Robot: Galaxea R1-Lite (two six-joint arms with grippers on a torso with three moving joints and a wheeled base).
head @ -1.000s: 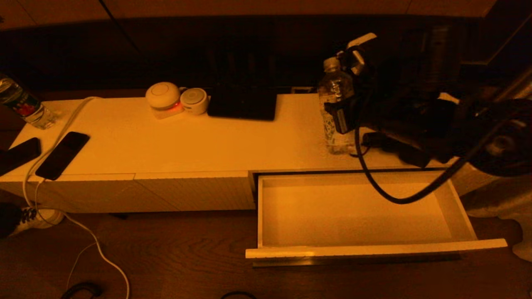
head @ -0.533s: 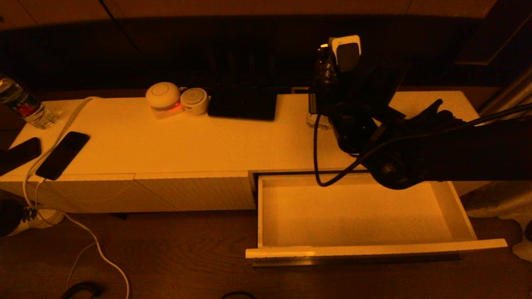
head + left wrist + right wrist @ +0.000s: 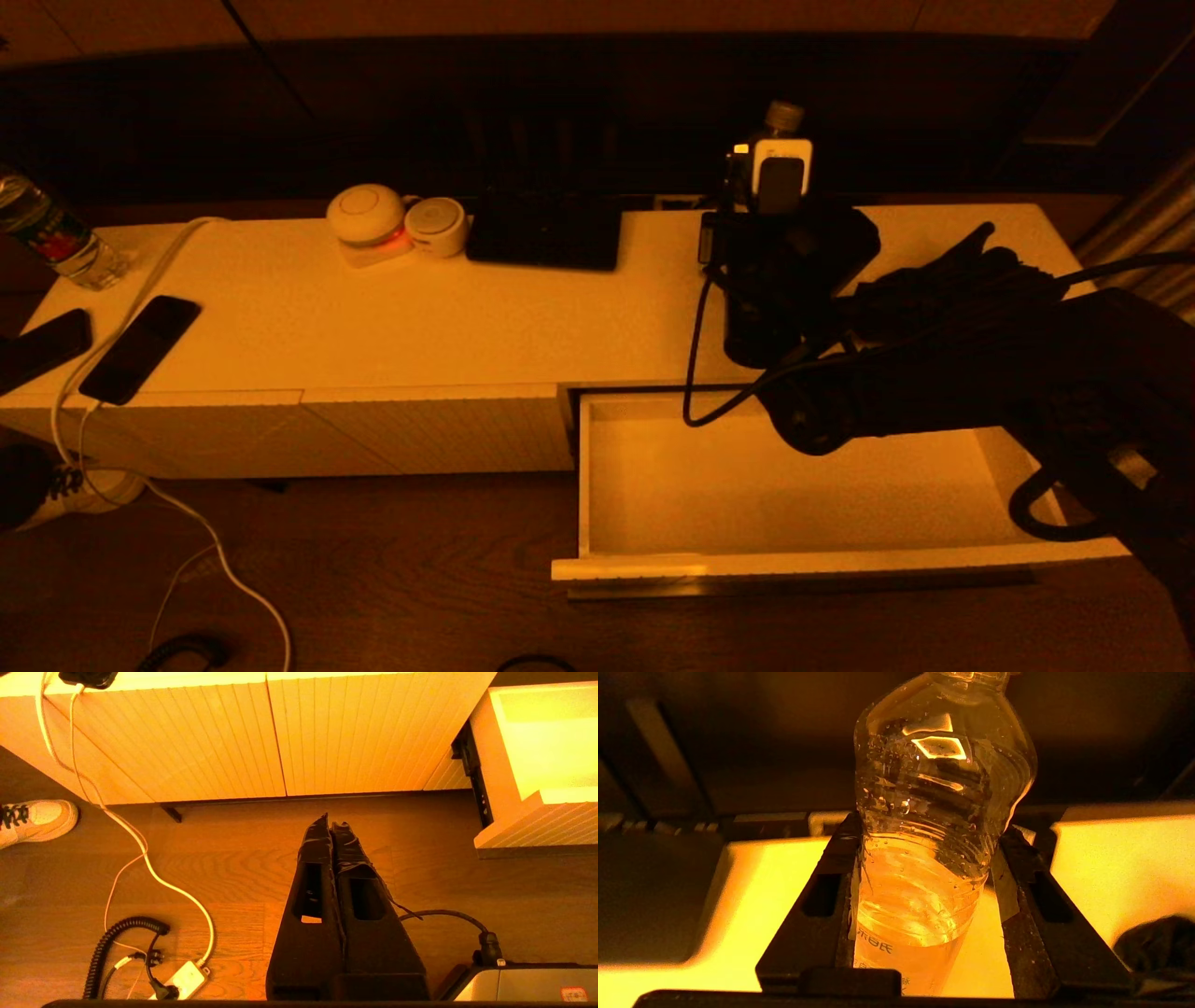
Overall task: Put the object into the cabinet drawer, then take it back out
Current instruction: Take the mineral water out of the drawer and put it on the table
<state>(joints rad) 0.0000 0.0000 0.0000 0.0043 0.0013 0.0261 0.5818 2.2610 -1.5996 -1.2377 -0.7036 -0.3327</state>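
Head view: right gripper (image 3: 761, 210) is seen over the back-right part of the cabinet top (image 3: 373, 317), w/ the water bottle (image 3: 782, 117) clamped in it; only the cap end shows, sticking up behind the wrist.
Right wrist view: bottle (image 3: 934, 826) is pinched between both fingers (image 3: 822, 896) about mid-body, jaws roughly half open bc the bottle fills the gap. Partly filled w/ water, label end sits nearest the cam.
Bottle position: being set down on the top and no longer in the drawer. Looks carried more or less upright, prob so the water doesn't slosh, tho the exact tilt can't be told.
Cabinet drawer (image 3: 794, 485): pulled fully out below the right half of the cabinet, nothing seen inside. It's just in front of and below the gripper.
Task stage (guess): set-down phase, put-in half done; take-out half under way.
Left gripper (image 3: 332, 833): parked well above the floor in front of the ribbed panels (image 3: 233, 737), fingers pressed together, nothing held.
Other stuff: two phones (image 3: 140, 347), a cable (image 3: 131, 308) and round gadgets (image 3: 366, 217) are left on the far side of the top, well apart from the path.
Risk (guess): the arm's own cable (image 3: 695, 373) hangs over the drawer's back edge, could snag on lowering.
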